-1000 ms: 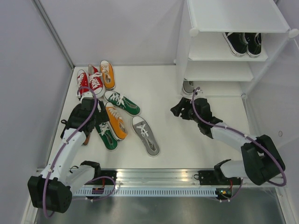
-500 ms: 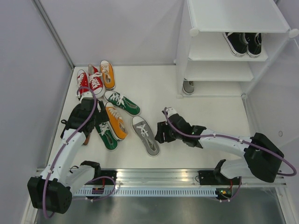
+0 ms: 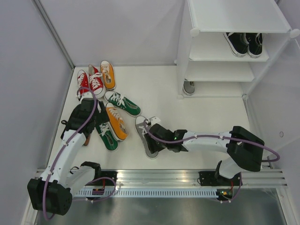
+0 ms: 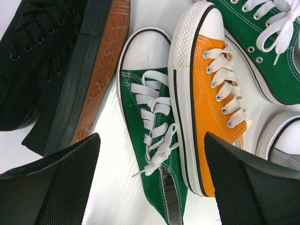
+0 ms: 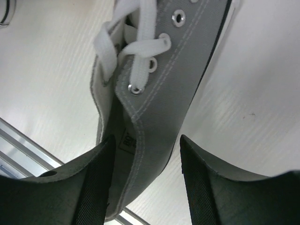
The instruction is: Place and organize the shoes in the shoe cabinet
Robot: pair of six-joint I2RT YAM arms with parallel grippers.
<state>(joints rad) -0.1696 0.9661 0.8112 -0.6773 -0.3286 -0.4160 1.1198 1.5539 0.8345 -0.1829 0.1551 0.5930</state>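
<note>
My right gripper (image 3: 153, 137) is open and straddles the heel side wall of a grey shoe (image 3: 144, 133) on the floor. In the right wrist view, one finger (image 5: 96, 178) is inside the grey shoe (image 5: 164, 89) and the other is outside it, apart from the canvas. My left gripper (image 3: 86, 115) hangs open above a green shoe (image 4: 154, 140), with an orange shoe (image 4: 206, 93) to its right and a black shoe (image 4: 47, 61) on its side to its left. The shoe cabinet (image 3: 234, 18) stands at the back right with a black pair (image 3: 243, 42) on a shelf and a second grey shoe (image 3: 189, 87) on its bottom tier.
A red pair (image 3: 89, 82) and an orange shoe (image 3: 108, 75) lie at the back left. Another green shoe (image 3: 123, 103) lies between them and my left gripper. White walls close in the left and back. A metal rail (image 3: 159, 176) runs along the near edge.
My right arm swung from the foot of the cabinet leftward and nearer, and now sits over the grey shoe's heel. The left arm and the other shoes have not moved, but the grey shoe has turned slightly.
</note>
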